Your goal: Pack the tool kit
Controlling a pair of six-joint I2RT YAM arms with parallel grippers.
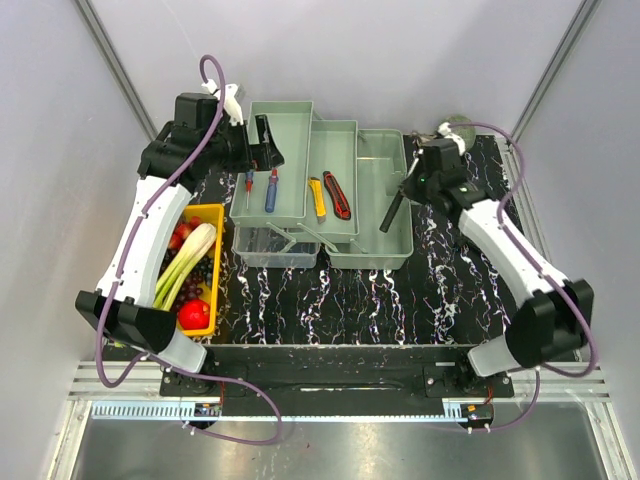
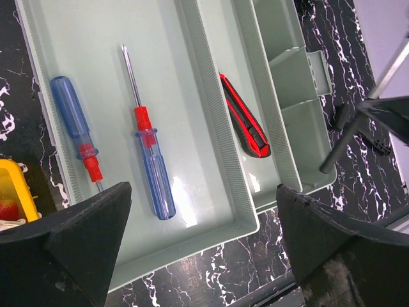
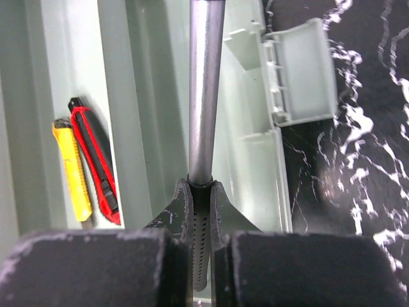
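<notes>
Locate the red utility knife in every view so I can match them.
Top external: red knife in the middle tray, near centre.
Left wrist: red knife right of centre, upper half.
Right wrist: red knife at left, beside the yellow knife.
Shared landmark: the tool shaft, right of it in every view.

Black worktop veined white like marble; pale grey-green toolbox; screwdrivers clear blue with red collars; a yellow knife, a red-and-black knife; hammer silver-shafted, black-gripped; yellow tray.
</notes>
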